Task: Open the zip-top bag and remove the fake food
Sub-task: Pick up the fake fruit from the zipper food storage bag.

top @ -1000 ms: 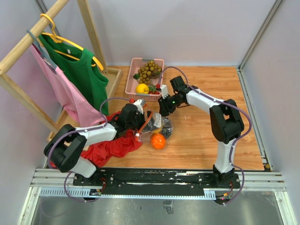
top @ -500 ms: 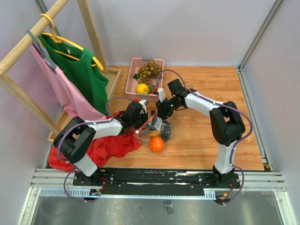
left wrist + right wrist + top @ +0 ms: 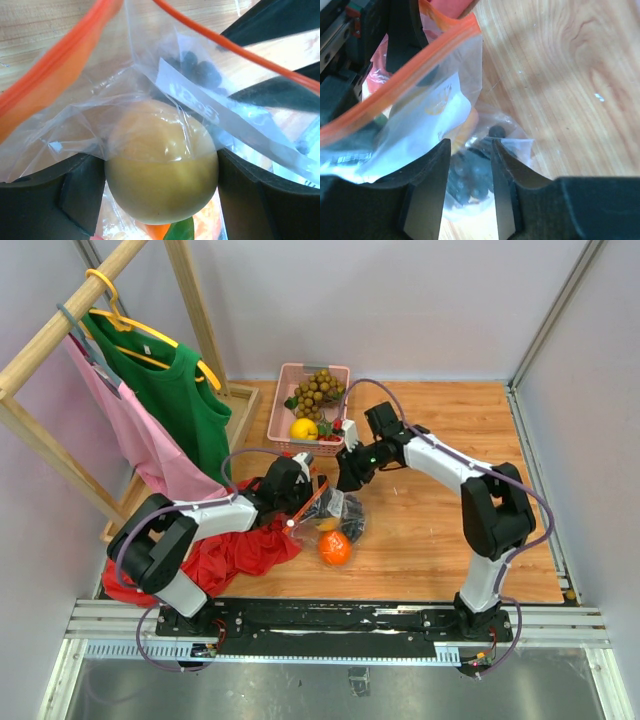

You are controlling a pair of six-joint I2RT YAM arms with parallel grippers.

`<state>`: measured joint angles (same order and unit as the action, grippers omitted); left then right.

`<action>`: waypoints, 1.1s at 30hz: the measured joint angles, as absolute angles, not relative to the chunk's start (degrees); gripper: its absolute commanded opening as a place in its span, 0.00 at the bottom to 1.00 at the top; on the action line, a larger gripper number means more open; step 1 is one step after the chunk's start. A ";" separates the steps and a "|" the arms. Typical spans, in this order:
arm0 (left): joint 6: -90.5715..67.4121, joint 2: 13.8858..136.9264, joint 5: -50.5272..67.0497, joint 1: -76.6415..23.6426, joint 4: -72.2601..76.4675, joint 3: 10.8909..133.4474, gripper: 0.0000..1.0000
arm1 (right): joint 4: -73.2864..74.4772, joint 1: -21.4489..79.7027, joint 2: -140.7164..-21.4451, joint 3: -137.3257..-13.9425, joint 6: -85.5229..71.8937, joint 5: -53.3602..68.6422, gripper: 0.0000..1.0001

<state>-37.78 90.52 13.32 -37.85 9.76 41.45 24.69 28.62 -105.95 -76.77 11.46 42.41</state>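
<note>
Over the last second the right tool [image 3: 470, 150] dipped toward the zip-top bag [image 3: 340, 512] and has drawn back a little toward the far edge, while an orange fruit [image 3: 335, 547] in the bag has slipped slightly toward the near edge. The bag lies left of the table's [image 3: 440, 440] middle, mouth open toward the left tool [image 3: 305, 502]. That tool's jaws stand wide around a yellow-orange round fruit [image 3: 161, 165], which fills the gap and appears to touch both fingers, plastic draped over its top. A dark purple bunch [image 3: 475, 185] sits deeper in. The right tool is on the bag's far side, jaws partly apart with film in the gap; I cannot tell whether it pinches. The left arm is nearer, so the fruit should come out leftward, toward the red cloth [image 3: 235, 550].
</note>
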 measured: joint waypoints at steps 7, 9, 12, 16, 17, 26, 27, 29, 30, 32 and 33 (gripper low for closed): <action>-39.94 85.47 14.09 -37.30 10.74 39.13 0.34 | 24.84 23.07 -97.34 -74.50 16.67 48.62 0.71; -40.62 84.68 14.46 -37.26 11.35 38.39 0.32 | 25.10 21.87 -94.24 -71.72 21.96 52.64 0.80; -41.47 83.94 15.16 -37.23 11.97 37.43 0.30 | 26.59 21.71 -90.59 -66.74 32.14 58.83 0.85; -41.91 82.94 15.59 -37.23 12.36 36.25 0.27 | 29.67 21.76 -89.69 -62.72 44.88 62.94 0.84; -41.98 82.67 15.68 -37.23 12.40 36.03 0.26 | 30.39 21.76 -90.15 -62.70 47.24 62.98 0.84; -42.50 81.91 17.67 -37.21 14.06 35.53 0.25 | 32.60 22.48 -97.91 -68.05 56.66 61.36 0.67; -42.52 81.91 17.82 -37.21 14.31 35.48 0.25 | 33.15 22.94 -98.65 -68.69 57.32 61.12 0.64; -42.57 81.91 18.00 -37.21 14.79 35.29 0.24 | 34.04 24.01 -99.63 -69.43 58.43 60.53 0.60; -42.61 81.91 18.11 -37.21 14.87 35.18 0.24 | 34.68 24.53 -99.88 -69.58 59.00 60.18 0.58; -42.70 81.91 18.20 -37.21 14.92 35.05 0.24 | 35.90 25.26 -100.03 -69.58 60.27 59.79 0.51; -42.70 81.91 18.22 -37.21 14.92 35.00 0.25 | 36.47 25.56 -100.03 -69.58 60.86 59.59 0.46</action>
<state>-42.70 81.91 18.22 -37.21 14.92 35.00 36.47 25.56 -100.03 -69.58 60.86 59.59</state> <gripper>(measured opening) 0.805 0.567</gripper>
